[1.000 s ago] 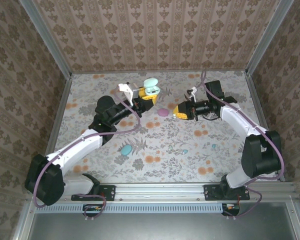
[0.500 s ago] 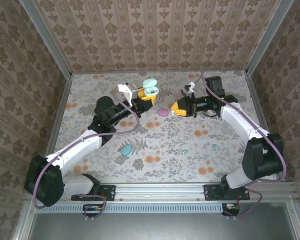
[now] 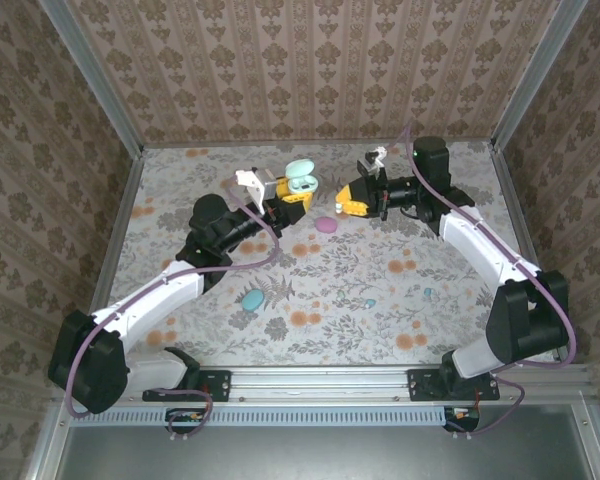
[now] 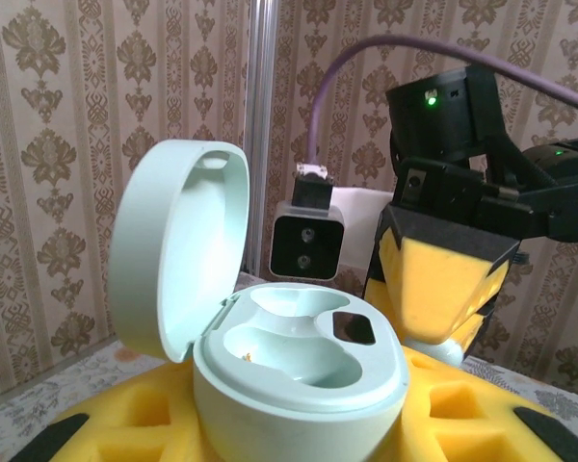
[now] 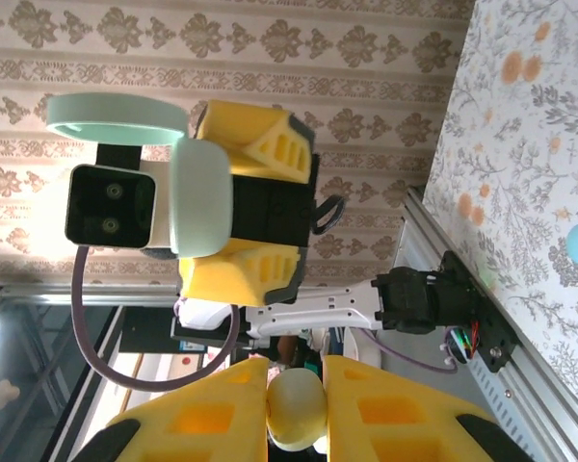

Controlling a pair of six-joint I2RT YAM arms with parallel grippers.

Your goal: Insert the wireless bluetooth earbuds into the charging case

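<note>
Two wells lie bare in the open mint charging case (image 4: 299, 375), which the left gripper (image 3: 294, 197) clamps upright toward the table's 12 o'clock edge. The right gripper (image 3: 340, 204) pinches a pale earbud (image 5: 297, 412) near the case, at its 3 o'clock. A clean insertion likely needs the bud aligned above one well, then lowered slowly with the case held level.

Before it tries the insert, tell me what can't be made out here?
Right wrist: earbud, lower part cut off by the bottom edge, sides hidden by right gripper fingers.
Top view: that earbud, too small.
Left wrist: charging case base, hidden between yellow pads.
Top view: loose blue specks, too small to identify.
</note>
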